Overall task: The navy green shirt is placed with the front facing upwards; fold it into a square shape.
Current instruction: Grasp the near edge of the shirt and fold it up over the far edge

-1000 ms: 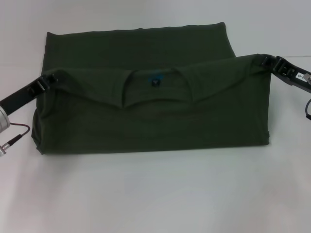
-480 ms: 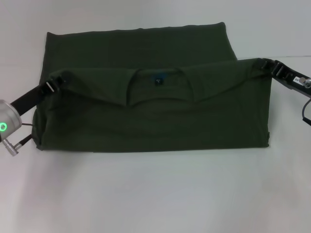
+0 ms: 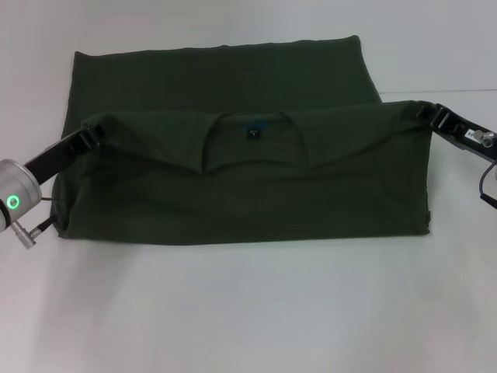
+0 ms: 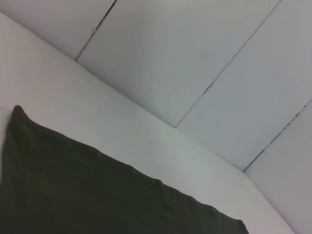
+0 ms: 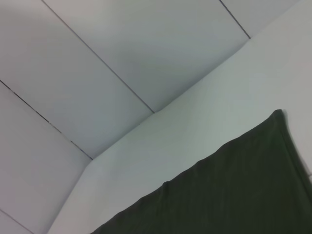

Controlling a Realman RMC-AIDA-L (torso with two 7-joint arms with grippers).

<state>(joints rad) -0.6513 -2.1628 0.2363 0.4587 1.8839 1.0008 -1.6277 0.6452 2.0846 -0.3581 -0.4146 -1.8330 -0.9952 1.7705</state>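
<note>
The navy green shirt [image 3: 233, 186] lies across the white table, partly folded. Its collar half, with the round neck and small tag [image 3: 253, 133], is lifted and carried over the flat far part. My left gripper [image 3: 95, 136] is shut on the shirt's left shoulder corner. At the right shoulder corner my right gripper [image 3: 427, 114] is shut on the cloth too. The held edge sags between them. The lettering is hidden. Both wrist views show dark cloth below the white table and pale wall, in the left wrist view [image 4: 97, 195] and in the right wrist view [image 5: 234, 190], with no fingers.
White table [image 3: 248, 311] stretches in front of the shirt and around it. A pale panelled wall [image 4: 195, 63] stands behind the table. A cable [image 3: 489, 183] hangs by my right arm.
Both grippers have carried the collar edge a little lower over the shirt's far part. The left arm has moved down and inward.
</note>
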